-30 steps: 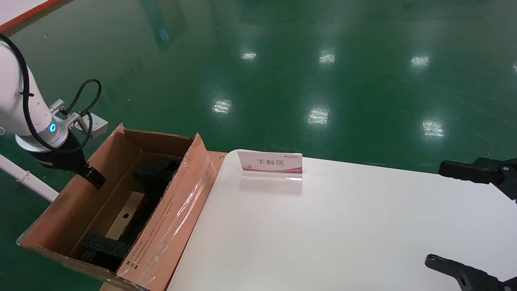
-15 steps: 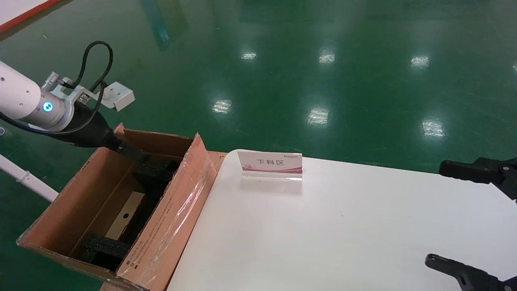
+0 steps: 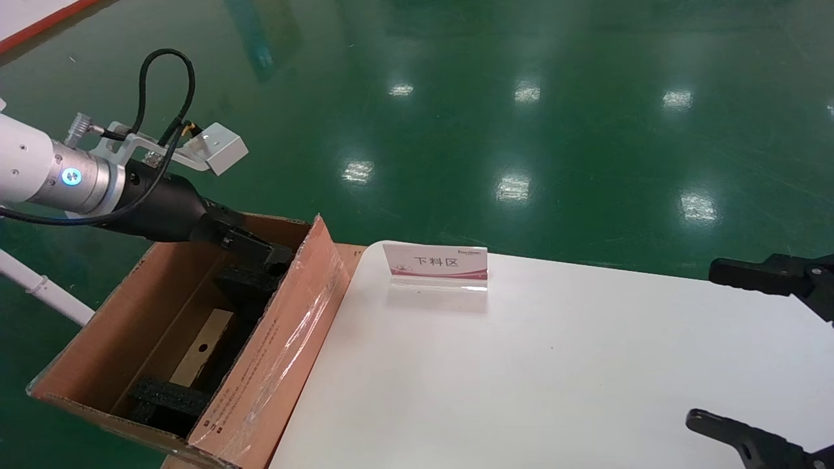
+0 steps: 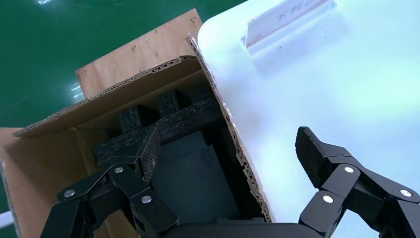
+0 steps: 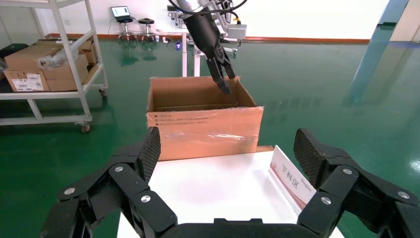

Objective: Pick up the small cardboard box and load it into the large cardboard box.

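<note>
The large cardboard box (image 3: 287, 352) stands open-topped against the left end of the white table (image 3: 521, 378), with black foam blocks (image 3: 169, 400) inside and clear tape on its table-side wall. It also shows in the left wrist view (image 4: 124, 99) and the right wrist view (image 5: 203, 129). My left gripper (image 3: 273, 257) is open and empty above the foam at the box's far end, its jaws straddling the table-side wall (image 4: 228, 148). My right gripper (image 3: 710, 345) is open and empty over the table's right edge (image 5: 228, 153). The small cardboard box is out of view.
A small standing sign (image 3: 435, 264) with red print sits at the table's far left. A wooden board (image 4: 138, 54) lies under the large box's far end. A white shelf cart with cartons (image 5: 44, 59) stands beyond the box. Green floor surrounds the table.
My left arm has swung up from the box's outer left wall and across to the right, so its gripper now sits over the box's far end. The right gripper has not moved.
</note>
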{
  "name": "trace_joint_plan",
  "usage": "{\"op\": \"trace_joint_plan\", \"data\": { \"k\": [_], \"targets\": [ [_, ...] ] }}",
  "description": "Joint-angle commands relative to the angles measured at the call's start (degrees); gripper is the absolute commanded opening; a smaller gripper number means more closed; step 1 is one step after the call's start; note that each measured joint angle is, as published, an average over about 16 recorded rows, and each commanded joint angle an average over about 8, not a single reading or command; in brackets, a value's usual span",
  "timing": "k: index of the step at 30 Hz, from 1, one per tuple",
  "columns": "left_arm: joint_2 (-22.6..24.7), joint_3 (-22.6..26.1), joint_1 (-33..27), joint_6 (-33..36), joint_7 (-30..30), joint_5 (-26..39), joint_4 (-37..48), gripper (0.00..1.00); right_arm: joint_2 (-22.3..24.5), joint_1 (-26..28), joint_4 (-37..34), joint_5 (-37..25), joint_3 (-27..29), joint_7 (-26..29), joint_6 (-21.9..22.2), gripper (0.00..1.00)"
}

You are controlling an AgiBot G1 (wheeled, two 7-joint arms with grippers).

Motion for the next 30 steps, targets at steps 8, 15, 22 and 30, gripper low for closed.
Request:
{"op": "trace_joint_plan", "data": {
  "k": [8, 15, 22, 30],
  "targets": [
    [0.54, -9.2, 6.74, 2.38, 5.74, -3.41, -0.61, 1.0, 0.0, 0.01, -0.03, -0.01, -0.01, -0.02, 0.0, 1.0],
    [1.62, -20.73, 15.62, 5.57, 12.65, -7.3, -0.82, 1.0, 0.01, 0.02, -0.04, 0.0, -0.04, -0.03, 0.0, 1.0],
    [2.68, -32.21, 24.46, 8.74, 19.52, -11.18, -1.03, 1.0, 0.01, 0.03, -0.05, 0.01, -0.06, -0.04, 0.01, 1.0],
    [3.91, -45.41, 34.63, 12.4, 27.42, -15.63, -1.28, 1.0, 0.02, 0.04, -0.05, 0.03, -0.08, -0.05, 0.01, 1.0]
  ]
}}
